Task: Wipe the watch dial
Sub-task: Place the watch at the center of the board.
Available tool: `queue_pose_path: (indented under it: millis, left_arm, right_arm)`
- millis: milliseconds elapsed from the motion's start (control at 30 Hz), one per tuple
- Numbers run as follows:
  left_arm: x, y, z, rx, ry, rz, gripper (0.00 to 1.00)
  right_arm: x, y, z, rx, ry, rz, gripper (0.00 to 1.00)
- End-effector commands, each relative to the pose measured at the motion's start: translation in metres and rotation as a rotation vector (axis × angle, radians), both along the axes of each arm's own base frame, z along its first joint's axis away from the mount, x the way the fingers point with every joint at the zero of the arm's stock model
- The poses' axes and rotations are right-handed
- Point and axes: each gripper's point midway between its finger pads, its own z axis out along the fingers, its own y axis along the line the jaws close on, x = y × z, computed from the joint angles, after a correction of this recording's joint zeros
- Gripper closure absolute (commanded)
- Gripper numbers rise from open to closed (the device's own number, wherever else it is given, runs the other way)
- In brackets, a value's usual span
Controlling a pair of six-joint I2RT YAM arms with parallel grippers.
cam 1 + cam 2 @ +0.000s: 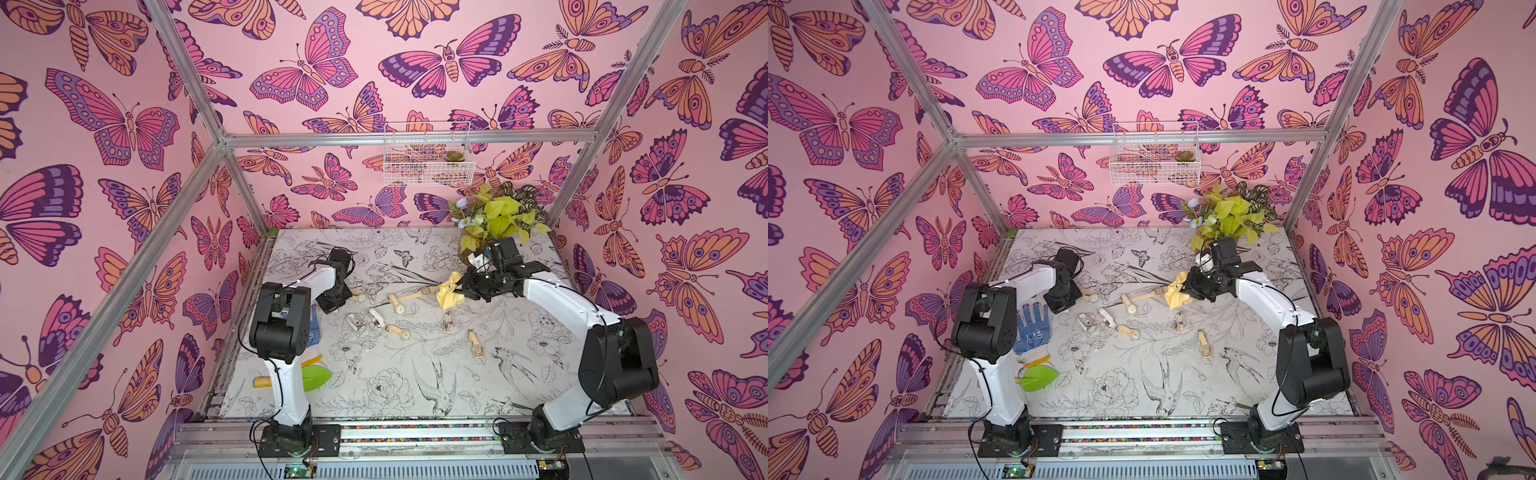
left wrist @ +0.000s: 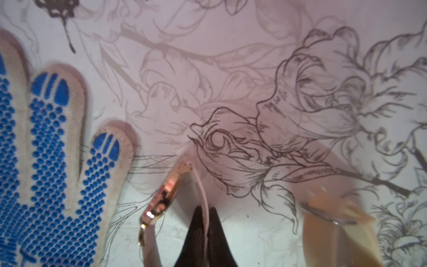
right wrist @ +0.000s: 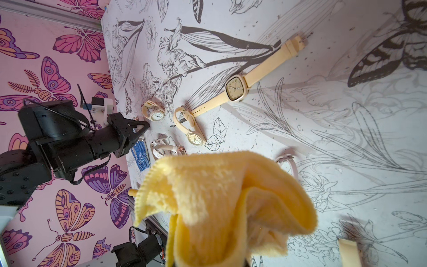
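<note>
Strap [image 2: 200, 182] of one watch [image 2: 161, 198] pinched in my left gripper [image 2: 205, 213], beside glove [image 2: 46, 161]; seen edge-on, face unreadable. Abt eight watches [image 1: 475, 343] on table [image 1: 415, 386], two tangled, count unsure. Farther out, right gripper [image 1: 466, 290] clamped on one yellow cloth [image 1: 449, 293], fingertips hidden.

Both arms are the same build tbh. The left arm [image 1: 291, 395] and right arm [image 1: 552, 299] have glossy white shells on the long links. At the joints there are chunky matte black motor housings [image 1: 282, 332], boxy with rounded corners. Thin black cables [image 1: 249, 307] loop loose alongside each arm. Each one sits on a flat black base plate [image 1: 326, 440] dotted with small silver screws, with a bit of red and black wiring next to it. Near the left wrist there's a white plastic bracket [image 3: 101, 108] with a small blue part on it. The left gripper [image 2: 205, 215] has plain matte black fingers that taper to wedge tips.
</note>
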Motion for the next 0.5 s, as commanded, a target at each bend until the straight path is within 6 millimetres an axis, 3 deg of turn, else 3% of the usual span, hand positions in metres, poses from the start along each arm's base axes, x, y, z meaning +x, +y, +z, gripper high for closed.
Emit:
queue_pose_path:
  millis: [0,200,300,467]
  left_arm:
    - [-0.007,0.004,-0.012,0.004,0.049,0.023,0.91]
    - [-0.006,-0.001,-0.001,-0.006,0.019,-0.001,0.58]
    - [-0.006,-0.003,0.01,-0.016,-0.013,-0.01,0.52]
    - [-0.007,-0.004,0.032,-0.027,-0.068,-0.017,0.53]
  right_arm:
    - [0.006,-0.001,0.011,0.005,-0.023,0.01,1.0]
    - [0.007,-0.001,0.012,0.01,-0.03,0.01,1.0]
    - [0.009,0.001,0.012,0.023,-0.031,0.007,1.0]
    - [0.013,0.005,0.013,0.045,-0.033,0.007,1.0]
